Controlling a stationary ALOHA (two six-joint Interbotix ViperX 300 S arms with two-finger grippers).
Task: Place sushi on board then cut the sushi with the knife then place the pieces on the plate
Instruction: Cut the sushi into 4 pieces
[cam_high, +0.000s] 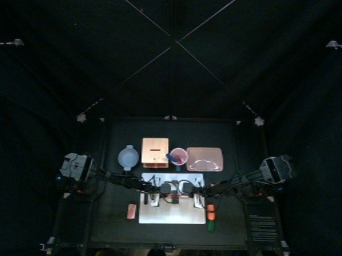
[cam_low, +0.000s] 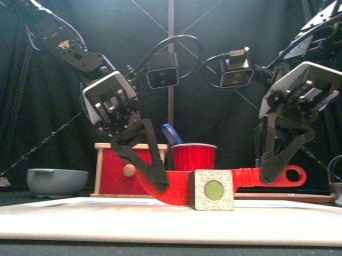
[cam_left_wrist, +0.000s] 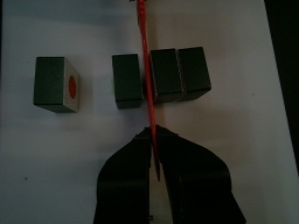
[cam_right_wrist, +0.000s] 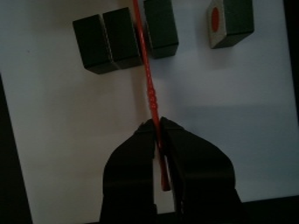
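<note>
Left gripper (cam_left_wrist: 152, 138) is pinched tight on the red knife (cam_left_wrist: 143, 61); right gripper (cam_right_wrist: 159, 127) is clamped on it likewise. The blade crosses the sushi (cam_left_wrist: 177, 72) between two blocks. The sushi lies on the board (cam_left_wrist: 70, 149), at the table's 6 o'clock. The plate (cam_high: 203, 158) is at 1 o'clock from it.

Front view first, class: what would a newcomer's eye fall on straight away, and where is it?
The red knife, held at one end by the left gripper and at the other by the right gripper, spans low over the white board. The wrist views show its blade lined up between the dark green sushi blocks, with one end block lying apart.
</note>
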